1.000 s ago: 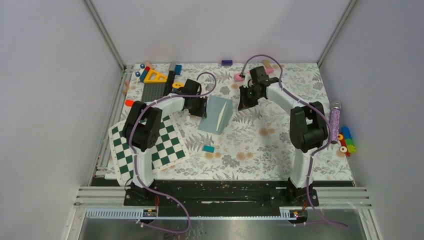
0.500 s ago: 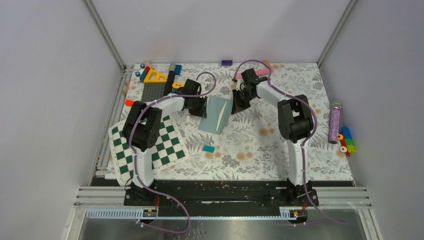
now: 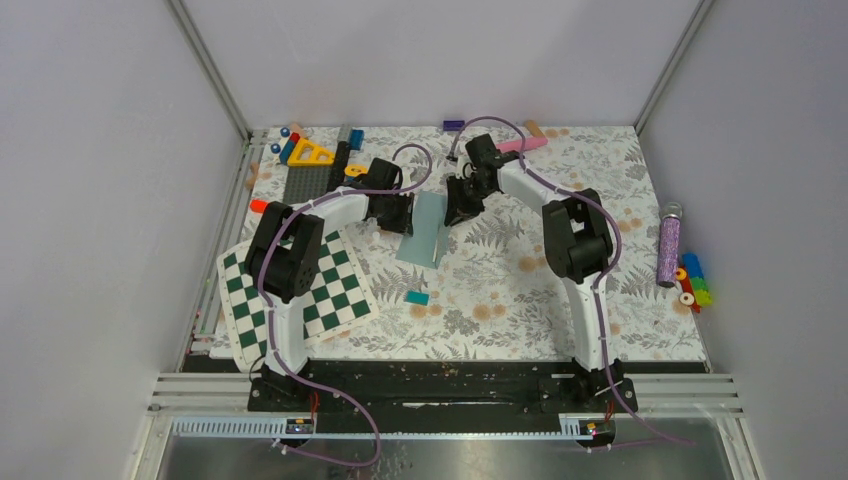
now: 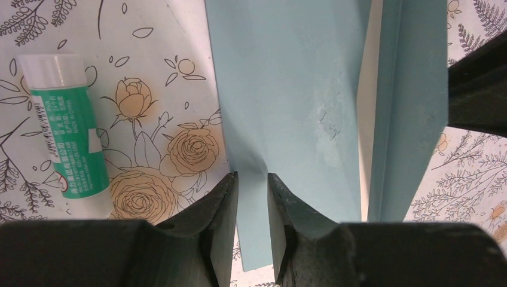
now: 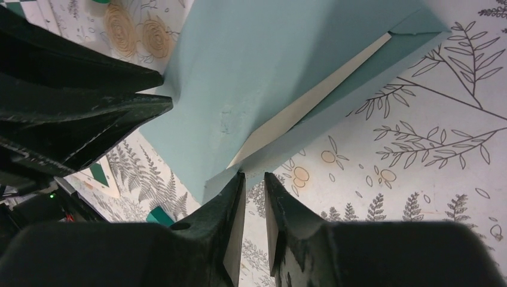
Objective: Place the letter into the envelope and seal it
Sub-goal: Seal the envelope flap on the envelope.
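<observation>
Two pincers are working one envelope, so let's sweep across. Far left, the green-white checkerboard (image 3: 300,290) lies flat under the left arm, out of play. Next comes a green-labelled glue stick (image 4: 69,149), resting on the floral table (image 3: 560,300) just beside the envelope's edge. Then the left pincer (image 4: 252,188), slightly open, resting on the left edge of the teal envelope (image 3: 428,235), with no paper pinched between the jaws. The envelope sits mid-table between the two arms, and the letter (image 4: 365,107) is tucked inside it, with only a cream sliver showing along the mouth. On the right, the right pincer (image 5: 251,191) is parted a crack and grasping nothing, its tips just beside the envelope's corner, where the cream sliver ends. My read is that insertion is all but done and sealing is the step in hand. The next move calls for nudging that sliver fully home, then closing the mouth over it and pressing flat while the left side anchors the paper.
</observation>
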`<state>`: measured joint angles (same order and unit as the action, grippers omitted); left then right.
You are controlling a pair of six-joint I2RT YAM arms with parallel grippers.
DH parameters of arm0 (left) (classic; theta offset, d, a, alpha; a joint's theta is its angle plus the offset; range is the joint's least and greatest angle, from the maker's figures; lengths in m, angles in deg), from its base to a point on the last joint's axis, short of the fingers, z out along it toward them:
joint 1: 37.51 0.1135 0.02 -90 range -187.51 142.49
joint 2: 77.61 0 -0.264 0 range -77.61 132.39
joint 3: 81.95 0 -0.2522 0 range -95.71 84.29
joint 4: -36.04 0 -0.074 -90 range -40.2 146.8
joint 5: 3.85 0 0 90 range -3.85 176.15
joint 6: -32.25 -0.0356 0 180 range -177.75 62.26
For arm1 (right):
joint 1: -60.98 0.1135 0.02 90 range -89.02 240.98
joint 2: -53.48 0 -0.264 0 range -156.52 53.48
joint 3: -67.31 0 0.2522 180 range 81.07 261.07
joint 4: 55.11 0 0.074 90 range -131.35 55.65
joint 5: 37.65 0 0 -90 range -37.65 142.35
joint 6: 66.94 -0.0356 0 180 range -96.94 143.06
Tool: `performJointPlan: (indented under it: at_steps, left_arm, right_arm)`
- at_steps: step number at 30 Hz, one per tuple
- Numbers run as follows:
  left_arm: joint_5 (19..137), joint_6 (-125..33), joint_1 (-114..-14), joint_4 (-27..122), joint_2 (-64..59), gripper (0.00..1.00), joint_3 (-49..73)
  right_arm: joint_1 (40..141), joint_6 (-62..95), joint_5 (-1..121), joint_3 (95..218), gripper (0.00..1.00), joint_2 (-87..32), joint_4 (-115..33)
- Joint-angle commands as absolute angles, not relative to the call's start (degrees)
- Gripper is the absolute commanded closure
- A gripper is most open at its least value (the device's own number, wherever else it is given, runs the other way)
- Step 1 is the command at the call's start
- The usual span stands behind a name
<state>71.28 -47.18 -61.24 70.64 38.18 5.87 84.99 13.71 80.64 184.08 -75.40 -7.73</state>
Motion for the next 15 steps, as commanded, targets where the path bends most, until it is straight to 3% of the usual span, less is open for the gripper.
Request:
performJointPlan:
  at_steps: [1,15]
  left_arm:
    - [69.63,-46.79,-61.41,71.77,39.56,0.74,6.7]
    - [69.1,-46.67,-61.41,71.77,39.51,0.75,6.65]
  right_arm:
    - [85.8,13.96,79.66,188.02,0.75,-77.08,-4.91]
    - [88.91,14.1,78.42,196.46,0.75,-83.74,0.13]
